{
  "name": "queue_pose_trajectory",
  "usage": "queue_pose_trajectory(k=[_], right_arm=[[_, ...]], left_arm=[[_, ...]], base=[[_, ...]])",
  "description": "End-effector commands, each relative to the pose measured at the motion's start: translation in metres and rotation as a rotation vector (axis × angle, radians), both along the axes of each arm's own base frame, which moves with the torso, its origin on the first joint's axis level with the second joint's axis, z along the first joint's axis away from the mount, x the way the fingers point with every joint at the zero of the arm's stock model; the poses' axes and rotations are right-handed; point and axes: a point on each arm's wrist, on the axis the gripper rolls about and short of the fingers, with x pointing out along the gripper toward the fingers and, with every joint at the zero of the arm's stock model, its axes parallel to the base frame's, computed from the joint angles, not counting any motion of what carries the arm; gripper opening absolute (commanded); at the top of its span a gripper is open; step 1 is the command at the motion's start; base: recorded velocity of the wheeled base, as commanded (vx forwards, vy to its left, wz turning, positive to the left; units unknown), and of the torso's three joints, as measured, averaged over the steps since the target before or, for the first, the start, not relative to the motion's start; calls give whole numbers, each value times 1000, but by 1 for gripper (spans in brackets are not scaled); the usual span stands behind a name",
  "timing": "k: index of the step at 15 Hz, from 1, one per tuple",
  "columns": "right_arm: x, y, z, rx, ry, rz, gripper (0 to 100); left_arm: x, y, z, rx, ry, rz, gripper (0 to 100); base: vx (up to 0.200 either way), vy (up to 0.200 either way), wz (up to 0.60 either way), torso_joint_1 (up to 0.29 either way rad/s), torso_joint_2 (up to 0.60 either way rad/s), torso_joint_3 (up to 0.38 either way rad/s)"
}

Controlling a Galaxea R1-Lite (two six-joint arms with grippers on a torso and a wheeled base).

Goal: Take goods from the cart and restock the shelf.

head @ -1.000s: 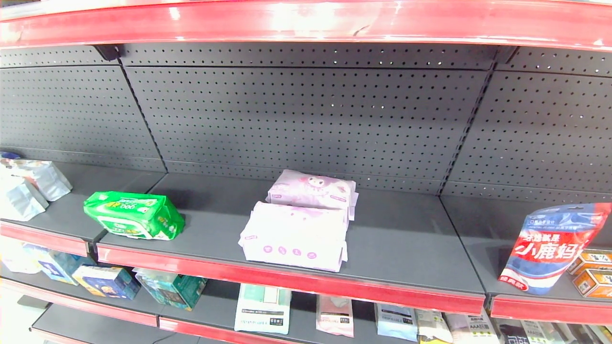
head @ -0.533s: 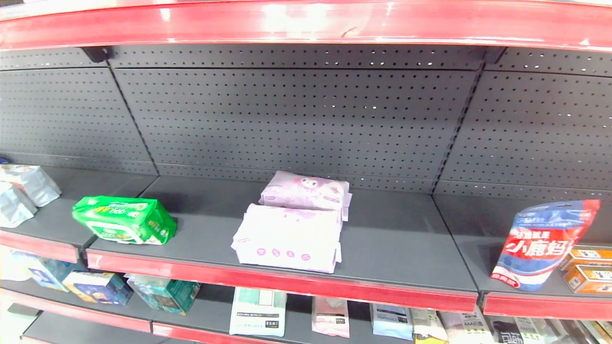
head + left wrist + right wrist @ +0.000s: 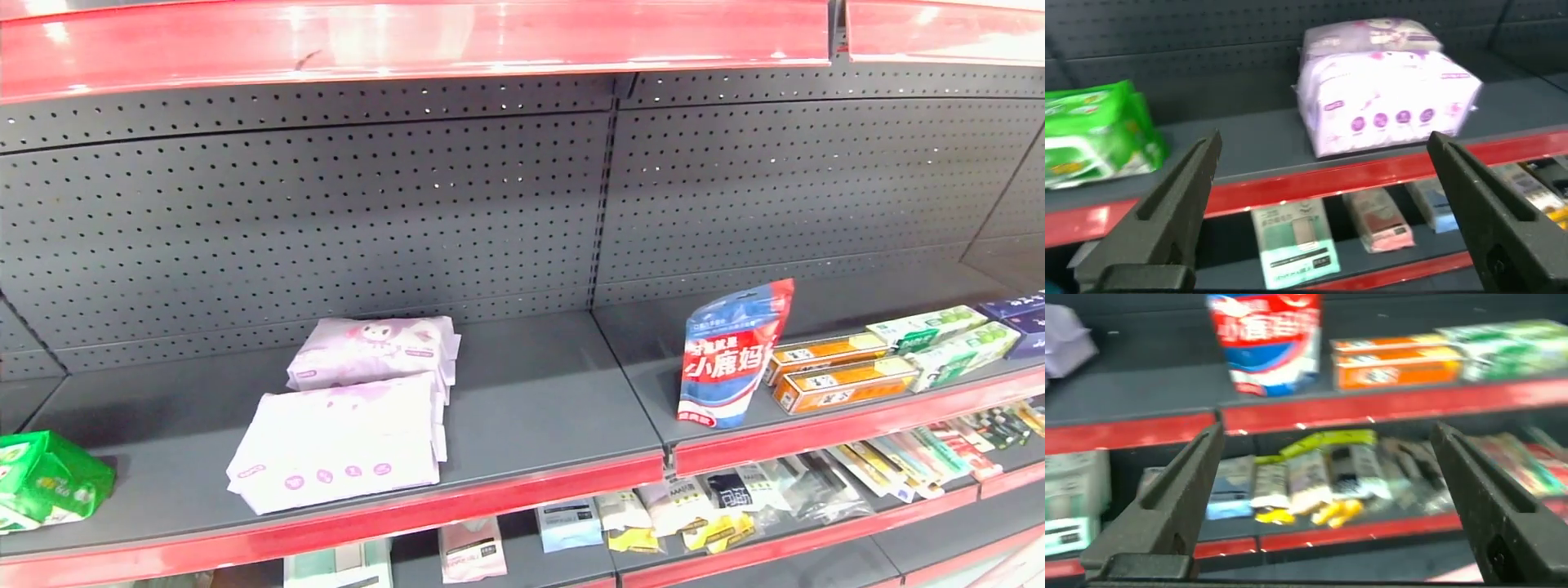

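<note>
**Both grippers empty at the shelf: fetch step in hand**

Obs. The shelf (image 3: 539,392) stands in front of the robot, with stock on its middle tier. A green wipes pack (image 3: 45,482) lies at the robot's far left. Two pale purple packs lie one behind the other, the front pack (image 3: 339,441) touching the rear pack (image 3: 371,351). A red-and-blue pouch (image 3: 731,355) stands upright further right, just beside the orange boxes (image 3: 841,371). Bare board lies between the purple packs and the pouch.

Grippers. The left gripper (image 3: 1324,147) has its jaws spread wide with nothing between them. The right gripper (image 3: 1328,433) is the same, wide open and empty. Both sit in front of the shelf's red edge, clear of the goods.

Judgement. With no item in either gripper, the work now is to collect one from the cart. To do it well:
- Keep the jaws wide until they straddle the item.
- Take soft packs across the short side so they do not sag.
- Bring each item to the bare board beside its own kind.
- Come in above the red edge, so standing stock such as the pouch is not knocked over.

Views. The head view gives the whole tier, the perforated back panel (image 3: 326,220) and the bare gap. The left wrist view brings the purple packs and the green pack close. It also shows a white-and-green packet (image 3: 1294,245) on the tier below. The right wrist view faces the pouch and orange boxes, with small packets (image 3: 1315,474) underneath.
</note>
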Motion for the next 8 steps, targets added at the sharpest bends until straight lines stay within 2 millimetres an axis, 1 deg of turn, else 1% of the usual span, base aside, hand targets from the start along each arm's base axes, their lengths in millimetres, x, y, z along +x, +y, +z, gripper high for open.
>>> queue_pose_trajectory(k=[1, 3, 5, 6, 7, 8], right_arm=[[0, 0, 0, 1, 2, 3, 100], [0, 0, 0, 1, 2, 1, 100], [0, 0, 0, 1, 2, 1, 100], [0, 0, 0, 1, 2, 1, 100], [0, 0, 0, 1, 2, 3, 100], [0, 0, 0, 1, 2, 3, 100]], left_arm=[[0, 0, 1, 3, 4, 0, 100], [1, 0, 2, 84, 3, 26, 100], [1, 0, 2, 55, 14, 32, 100], [0, 0, 19, 55, 2, 25, 100], [36, 0, 111, -65, 81, 23, 100], [68, 2, 161, -232, 63, 55, 100]], base=[[0, 0, 0, 0, 0, 0], [0, 0, 0, 0, 0, 0], [0, 0, 0, 0, 0, 0], [0, 0, 0, 0, 0, 0], [0, 0, 0, 0, 0, 0], [0, 0, 0, 0, 0, 0]])
